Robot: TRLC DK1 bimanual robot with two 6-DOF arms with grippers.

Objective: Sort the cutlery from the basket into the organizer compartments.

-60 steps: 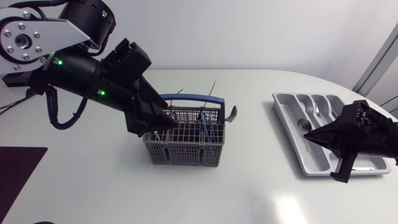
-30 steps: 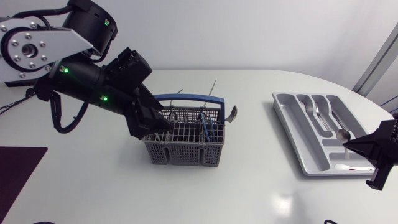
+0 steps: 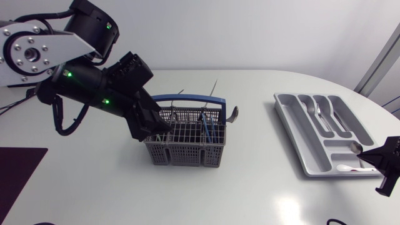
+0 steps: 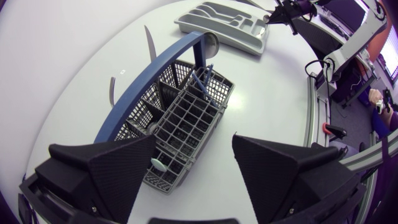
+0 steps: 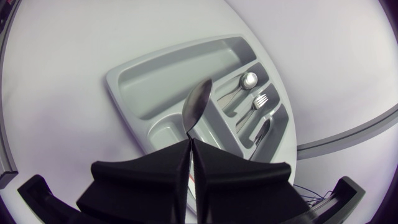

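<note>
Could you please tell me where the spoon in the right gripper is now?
In the head view the spoon is at the right, held in the right gripper, its bowl over the organizer's end nearest that arm.

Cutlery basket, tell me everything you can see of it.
The cutlery basket is grey plastic lattice, rectangular, split into compartments, with a blue arched handle along its length. It stands upright on the white table. Blue-handled pieces and thin metal tips stick up from it, and a spoon bowl shows at its far corner. The left gripper hangs open over one end; whether it touches is unclear.
</note>
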